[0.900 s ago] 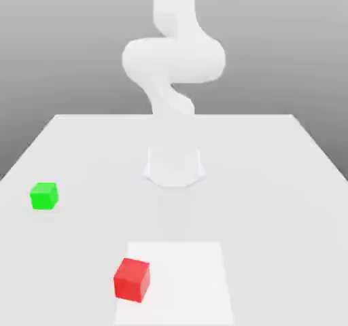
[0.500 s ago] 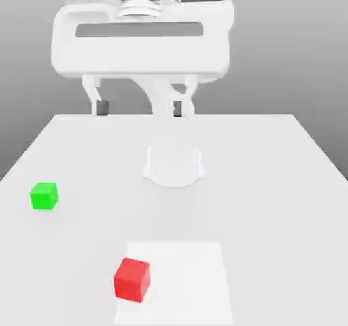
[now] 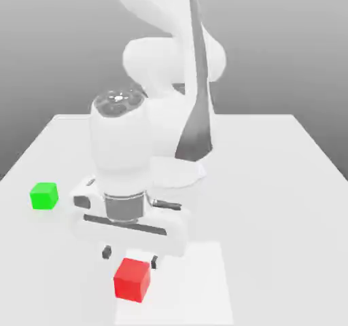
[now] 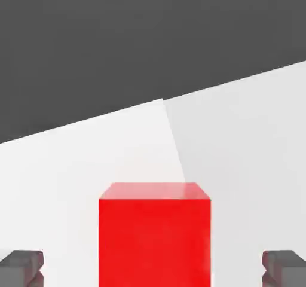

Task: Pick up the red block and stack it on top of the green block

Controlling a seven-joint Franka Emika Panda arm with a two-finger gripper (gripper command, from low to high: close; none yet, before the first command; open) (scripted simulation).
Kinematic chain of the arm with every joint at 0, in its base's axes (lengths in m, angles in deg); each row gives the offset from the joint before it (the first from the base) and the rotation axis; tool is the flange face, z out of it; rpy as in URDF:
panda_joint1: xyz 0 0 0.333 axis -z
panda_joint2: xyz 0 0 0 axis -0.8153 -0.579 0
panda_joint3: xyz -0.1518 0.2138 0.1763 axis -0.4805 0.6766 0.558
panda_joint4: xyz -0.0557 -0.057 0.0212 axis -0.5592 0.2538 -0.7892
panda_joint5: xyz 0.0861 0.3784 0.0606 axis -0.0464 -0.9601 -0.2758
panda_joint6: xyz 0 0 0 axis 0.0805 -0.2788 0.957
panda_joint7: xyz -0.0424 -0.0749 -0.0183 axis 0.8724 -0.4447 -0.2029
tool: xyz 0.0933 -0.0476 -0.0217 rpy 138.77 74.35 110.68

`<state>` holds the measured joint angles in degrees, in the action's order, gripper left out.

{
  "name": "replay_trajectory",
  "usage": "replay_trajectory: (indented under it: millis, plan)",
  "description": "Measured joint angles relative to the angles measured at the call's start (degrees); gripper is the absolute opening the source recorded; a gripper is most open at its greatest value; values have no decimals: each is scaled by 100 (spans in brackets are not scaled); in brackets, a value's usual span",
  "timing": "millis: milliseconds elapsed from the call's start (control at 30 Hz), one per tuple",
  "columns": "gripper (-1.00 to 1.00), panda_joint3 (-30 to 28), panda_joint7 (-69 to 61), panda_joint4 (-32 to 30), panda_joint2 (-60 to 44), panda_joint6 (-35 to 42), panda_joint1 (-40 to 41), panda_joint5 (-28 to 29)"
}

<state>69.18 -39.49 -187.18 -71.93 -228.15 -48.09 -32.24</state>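
The red block (image 3: 132, 279) sits on the table (image 3: 272, 195), on a paler square patch (image 3: 197, 284) of the surface, and I take it as my landmark. From the exterior view I see the gripper (image 3: 129, 257) low over the table just behind the red block, its two dark fingertips (image 3: 107, 252) spread wider than the cube and not touching it. The hand view gives me what the exterior one cannot: the red block (image 4: 155, 235) lies squarely between the two grey fingertips (image 4: 23, 268), with clear table showing on both sides of it, so the hand is wide open and holds nothing. What the hand view lacks, the exterior view supplies: the green block (image 3: 44, 195) rests well apart from the red block, farther back and toward the exterior view's left, alone on the table.

The table is flat, matte and near-white; in the hand view its far edge (image 4: 179, 94) runs against a plain dark background, and the seam of the paler patch runs up from behind the red block. Behind the table in the exterior view I see only a grey gradient wall.

The red block is a plain bright-red cube, smooth and unmarked, its top face slightly lighter than its front.
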Motion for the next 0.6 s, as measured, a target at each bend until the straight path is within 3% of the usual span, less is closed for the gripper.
replay_trajectory:
  millis: [33, 267, 467, 600]
  plan:
    - [-100, 32, -18, 25, -176, -148, 27, -24]
    - [-100, 45, -9, 29, -204, -173, 41, -14]
    - [-100, -115, 59, -157, 864, 706, 54, 196]
    - [-100, -726, -565, -472, 1372, 876, 1105, 541]
